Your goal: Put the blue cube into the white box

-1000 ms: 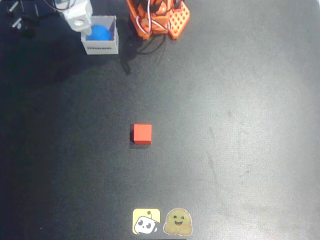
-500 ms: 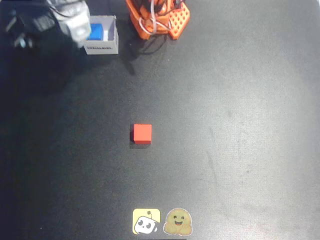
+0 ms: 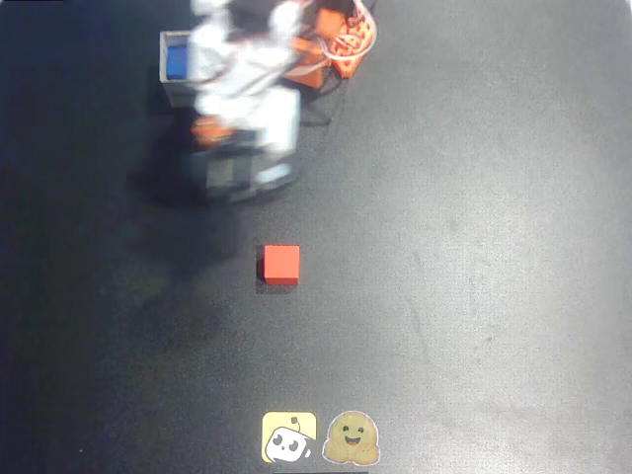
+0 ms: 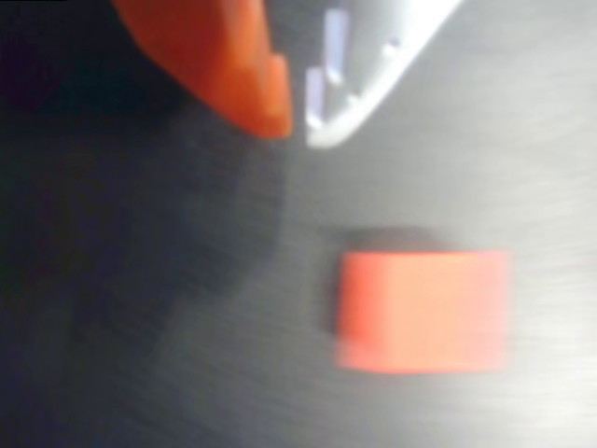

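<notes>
At the top left of the overhead view, the white box (image 3: 176, 87) sits on the dark table (image 3: 474, 247), partly covered by the arm; its left wall and front edge remain visible. The blue cube (image 3: 177, 61) lies inside the box, seen as a blue patch against the inner left side. The arm, white and orange, is heavily blurred and reaches from its orange base (image 3: 341, 39) at the top edge down and to the left, overlapping the box's right portion. The gripper (image 4: 297, 126) appears in the wrist view as an orange finger beside a white one, tips close together with only a narrow gap and nothing between them; the blur prevents a firmer reading. The red cube (image 3: 280, 264) rests alone near the middle of the table, well apart from the box, and in the wrist view it (image 4: 424, 310) lies below and to the right of the fingertips, not touching them. Two stickers, a yellow one (image 3: 288, 437) and a tan smiling one (image 3: 352, 438), lie side by side at the bottom edge of the table.
</notes>
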